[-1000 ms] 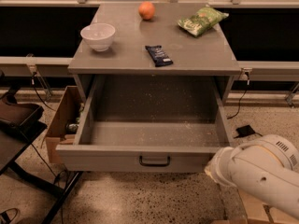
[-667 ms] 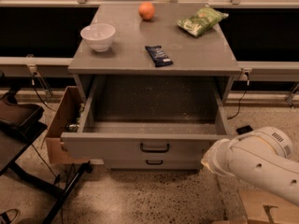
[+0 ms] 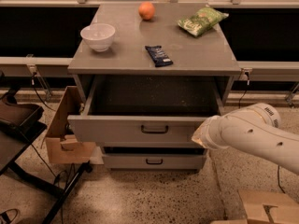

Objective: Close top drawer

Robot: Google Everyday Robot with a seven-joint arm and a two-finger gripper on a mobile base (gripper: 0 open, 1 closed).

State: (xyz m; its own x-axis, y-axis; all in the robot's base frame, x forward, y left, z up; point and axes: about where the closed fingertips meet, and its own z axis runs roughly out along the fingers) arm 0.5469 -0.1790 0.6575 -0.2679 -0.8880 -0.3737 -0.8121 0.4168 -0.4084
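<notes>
You see the top drawer (image 3: 117,130) partly open below the grey surface (image 3: 196,50), which carries a bowl (image 3: 97,35) and an orange (image 3: 146,10). The end effector (image 3: 199,136) is at the drawer's right front corner; you cannot tell its state.

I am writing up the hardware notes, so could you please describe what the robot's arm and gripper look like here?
The arm is a thick, smooth white tube with a rounded joint cap that carries small dark markings. A few dark dots run along its shell, and no cables show on it. The gripper, at the right end of the top drawer front, looks cream-tinted; nothing more of it shows.
</notes>
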